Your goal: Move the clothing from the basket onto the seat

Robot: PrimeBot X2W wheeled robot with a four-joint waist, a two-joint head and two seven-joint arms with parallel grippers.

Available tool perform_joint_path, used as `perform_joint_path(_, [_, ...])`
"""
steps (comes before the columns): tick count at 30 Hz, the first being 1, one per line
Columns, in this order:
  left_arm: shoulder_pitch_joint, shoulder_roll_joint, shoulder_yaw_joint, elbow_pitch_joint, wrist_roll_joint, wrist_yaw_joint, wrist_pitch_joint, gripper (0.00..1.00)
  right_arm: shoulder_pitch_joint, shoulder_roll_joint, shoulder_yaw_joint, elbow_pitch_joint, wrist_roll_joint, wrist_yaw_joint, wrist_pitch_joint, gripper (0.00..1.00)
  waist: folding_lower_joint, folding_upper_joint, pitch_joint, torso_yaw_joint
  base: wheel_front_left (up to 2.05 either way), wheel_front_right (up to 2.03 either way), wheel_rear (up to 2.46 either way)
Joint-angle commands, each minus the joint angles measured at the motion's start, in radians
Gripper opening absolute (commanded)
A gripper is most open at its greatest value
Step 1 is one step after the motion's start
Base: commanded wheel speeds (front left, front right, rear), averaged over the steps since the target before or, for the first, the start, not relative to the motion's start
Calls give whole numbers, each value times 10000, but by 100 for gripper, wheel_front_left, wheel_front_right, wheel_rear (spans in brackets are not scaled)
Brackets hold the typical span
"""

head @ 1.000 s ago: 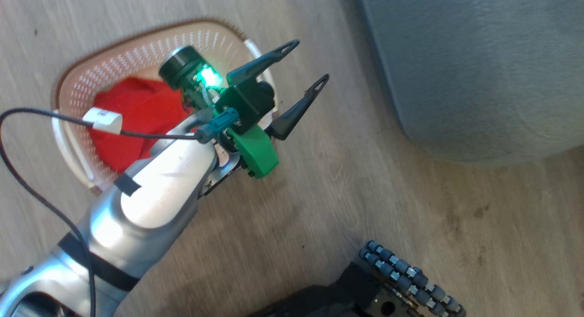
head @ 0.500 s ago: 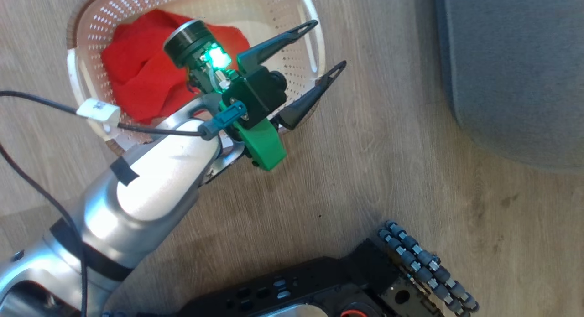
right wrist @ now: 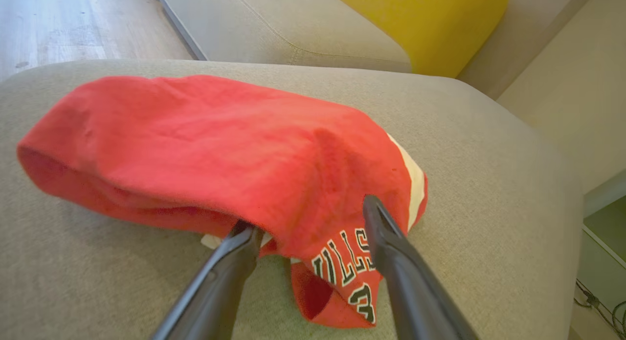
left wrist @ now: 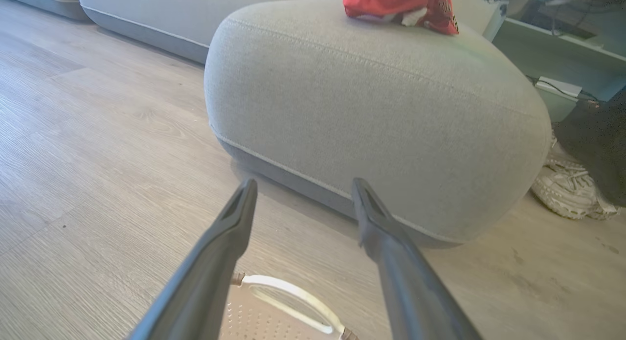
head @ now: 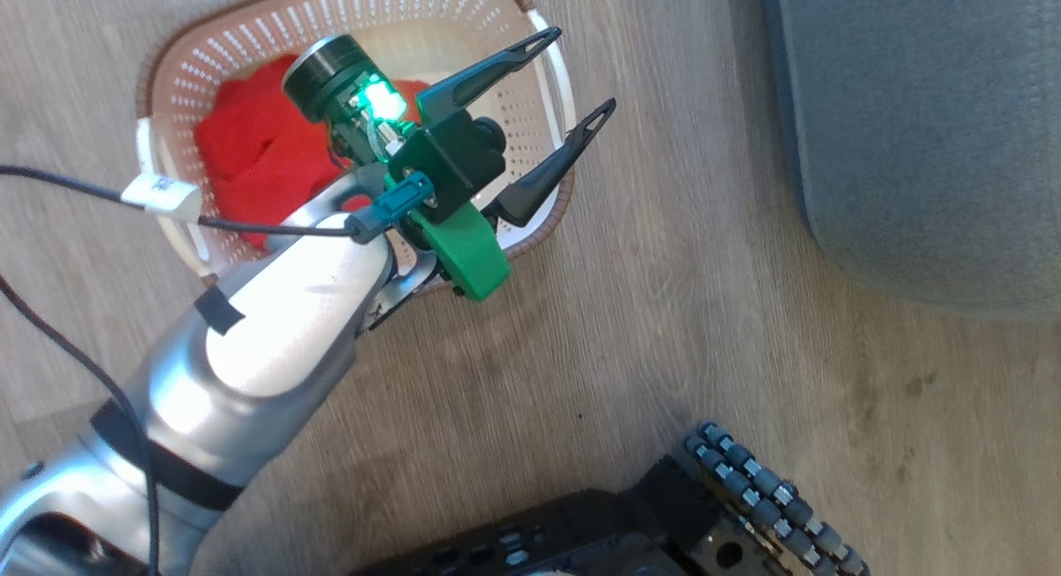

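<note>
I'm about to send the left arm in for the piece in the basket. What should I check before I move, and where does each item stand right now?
1. Left hand open and empty: ok.
2. Plain red garment lying in the basket, partly hidden behind the left wrist: ok.
3. Left hand lined up over that garment: not ok; its fingertips are at the basket's right rim, and the garment lies further left.
4. Trimmed garment resting on the seat: ok.
5. Right hand open: ok.
6. Right hand clear of the trimmed garment: cannot tell; fabric shows between its spread fingers.
</note>
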Motion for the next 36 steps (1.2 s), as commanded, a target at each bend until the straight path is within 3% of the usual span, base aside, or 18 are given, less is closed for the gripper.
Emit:
perform_joint_path(1, [298, -90, 391, -301, -99, 69, -47, 100, 656, -357, 303, -482, 292, -4, -62, 100, 0, 0, -352, 50, 0, 0, 0])
perform_joint_path(10, [1129, -489, 1390, -305, -123, 40, -47, 100, 2641, -392, 2015, -2178, 2058, -4, -63, 100, 0, 0, -1951, 436, 0, 0, 0])
perform_joint_path(17, [2314, -757, 2830, -265, -137, 23, -47, 100, 3901, -142, 2745, -3559, 2143, -4, -64, 100, 0, 0, -3293, 947, 0, 0, 0])
perform_joint_path(22, [3249, -905, 3825, -207, -20, 4, -47, 100, 4667, 534, 3071, -4577, 1976, -4, -64, 100, 0, 0, -4266, 1346, 0, 0, 0])
perform_joint_path(27, [4239, -1070, 4895, -18, 174, 1, -47, 100, 5537, 1619, 3464, -5525, 1579, -4, -64, 100, 0, 0, -5134, 1674, 0, 0, 0])
perform_joint_path(36, [5565, -1425, 6835, 134, 587, 246, -47, 100, 6737, 2494, 3881, -6287, 1127, -4, -64, 100, 0, 0, -6131, 2181, 0, 0, 0])
